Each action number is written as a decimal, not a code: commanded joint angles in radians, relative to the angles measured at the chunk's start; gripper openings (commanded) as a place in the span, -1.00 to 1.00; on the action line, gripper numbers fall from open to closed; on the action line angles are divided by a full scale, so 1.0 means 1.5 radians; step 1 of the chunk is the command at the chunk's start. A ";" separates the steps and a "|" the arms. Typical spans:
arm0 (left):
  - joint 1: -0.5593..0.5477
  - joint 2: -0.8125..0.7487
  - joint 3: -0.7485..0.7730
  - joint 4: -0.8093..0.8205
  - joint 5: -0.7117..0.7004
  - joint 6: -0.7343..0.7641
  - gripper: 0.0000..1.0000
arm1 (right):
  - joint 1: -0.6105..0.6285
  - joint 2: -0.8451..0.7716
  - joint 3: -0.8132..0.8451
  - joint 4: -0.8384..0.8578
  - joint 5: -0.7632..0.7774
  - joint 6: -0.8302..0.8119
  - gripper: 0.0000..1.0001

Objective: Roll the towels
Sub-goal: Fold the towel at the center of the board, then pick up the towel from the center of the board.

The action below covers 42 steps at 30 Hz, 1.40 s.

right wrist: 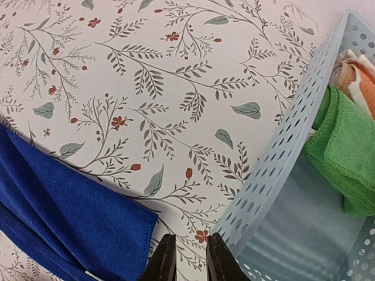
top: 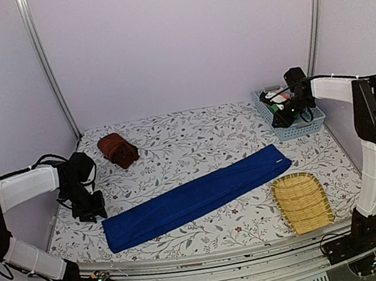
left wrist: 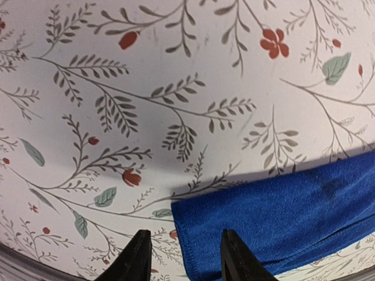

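The left fingers [left wrist: 139, 259] stand moderately apart with nothing between them, poised by the far-left corner of the blue towel [top: 197, 195]. The right fingers [right wrist: 166, 259] show only a narrow gap, also empty, above the flowered table [top: 175, 150] between that towel's other end and the wall of a pale blue perforated basket [right wrist: 281, 158]. The blue towel lies flat as a long strip, running diagonally from the near left towards the right side. The reddish-brown towel [top: 117, 150] sits as a small bundle at the far left, well apart from both arms. In the basket lie a green cloth [right wrist: 345, 152] and an orange one [right wrist: 358, 82] (only partly visible). A woven yellow tray [top: 301, 201] rests near the strip's right end.
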 commanded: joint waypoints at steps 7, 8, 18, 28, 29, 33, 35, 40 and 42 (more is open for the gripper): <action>0.042 0.093 0.001 0.054 -0.011 0.022 -0.16 | 0.036 0.086 0.063 -0.039 0.025 0.010 -0.55; 0.043 0.103 0.001 0.056 0.001 0.029 -0.17 | 0.035 0.091 0.068 -0.042 0.027 0.008 -0.54; 0.045 0.140 -0.004 0.074 0.013 0.047 -0.56 | 0.047 0.139 0.114 -0.081 0.050 -0.067 -0.46; 0.060 0.124 -0.002 0.078 -0.014 0.049 -1.00 | 0.068 0.176 0.163 -0.142 0.075 -0.115 -0.39; 0.066 0.120 -0.002 0.077 -0.020 0.046 -1.00 | 0.069 0.175 0.168 -0.153 0.069 -0.116 -0.37; 0.090 0.115 0.000 0.078 -0.029 0.044 -1.00 | 0.071 0.174 0.173 -0.181 0.044 -0.129 -0.34; 0.099 0.119 0.002 0.080 -0.031 0.044 -1.00 | 0.072 0.179 0.172 -0.185 0.050 -0.129 -0.34; 0.106 0.144 0.015 0.096 -0.023 0.055 -1.00 | 0.073 0.193 0.174 -0.188 0.036 -0.128 -0.34; 0.105 0.152 0.014 0.100 -0.011 0.060 -1.00 | 0.074 0.199 0.178 -0.190 0.031 -0.127 -0.34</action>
